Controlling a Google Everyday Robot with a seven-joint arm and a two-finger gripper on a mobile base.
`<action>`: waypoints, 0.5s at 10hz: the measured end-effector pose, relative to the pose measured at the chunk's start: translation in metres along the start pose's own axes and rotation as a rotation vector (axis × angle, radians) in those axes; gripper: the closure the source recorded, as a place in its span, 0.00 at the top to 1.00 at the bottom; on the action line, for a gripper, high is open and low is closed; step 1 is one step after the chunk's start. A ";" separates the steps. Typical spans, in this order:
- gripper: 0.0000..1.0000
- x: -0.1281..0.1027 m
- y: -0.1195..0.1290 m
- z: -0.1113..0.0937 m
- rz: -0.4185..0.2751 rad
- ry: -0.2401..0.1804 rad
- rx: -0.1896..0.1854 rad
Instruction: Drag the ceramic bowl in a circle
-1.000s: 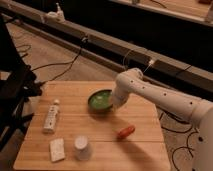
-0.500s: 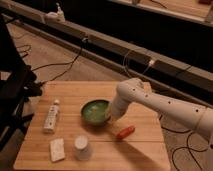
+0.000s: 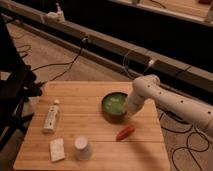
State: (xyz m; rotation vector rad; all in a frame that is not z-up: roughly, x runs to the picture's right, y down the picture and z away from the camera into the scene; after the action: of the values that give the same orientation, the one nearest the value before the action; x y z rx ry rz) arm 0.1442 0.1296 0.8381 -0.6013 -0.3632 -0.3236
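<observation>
The ceramic bowl (image 3: 115, 105) sits right of centre on the wooden table (image 3: 80, 100), nothing visible inside its green glaze. The gripper (image 3: 128, 111) is down at the bowl's right rim, seemingly touching it. The dragging looks underway; the next move calls for steady contact while curving round. An orange-red item (image 3: 125, 132) lies just in front, a white cup (image 3: 82, 148) upturned further left.

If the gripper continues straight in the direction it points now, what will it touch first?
The gripper points down and slightly left at the right rim of the ceramic bowl, so it would probably meet that rim or the bowl's inside first, if not touching already. Depth is unclear. Below lies the wooden table.
</observation>
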 end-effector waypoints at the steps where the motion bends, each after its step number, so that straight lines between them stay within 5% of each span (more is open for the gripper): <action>1: 0.00 0.002 -0.018 -0.006 -0.002 0.012 0.027; 5: 0.00 -0.075 -0.070 -0.015 -0.124 -0.065 0.113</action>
State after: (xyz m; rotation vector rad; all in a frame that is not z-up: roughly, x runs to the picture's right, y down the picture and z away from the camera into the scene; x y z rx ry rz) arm 0.0536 0.0805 0.8297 -0.4796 -0.4793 -0.4006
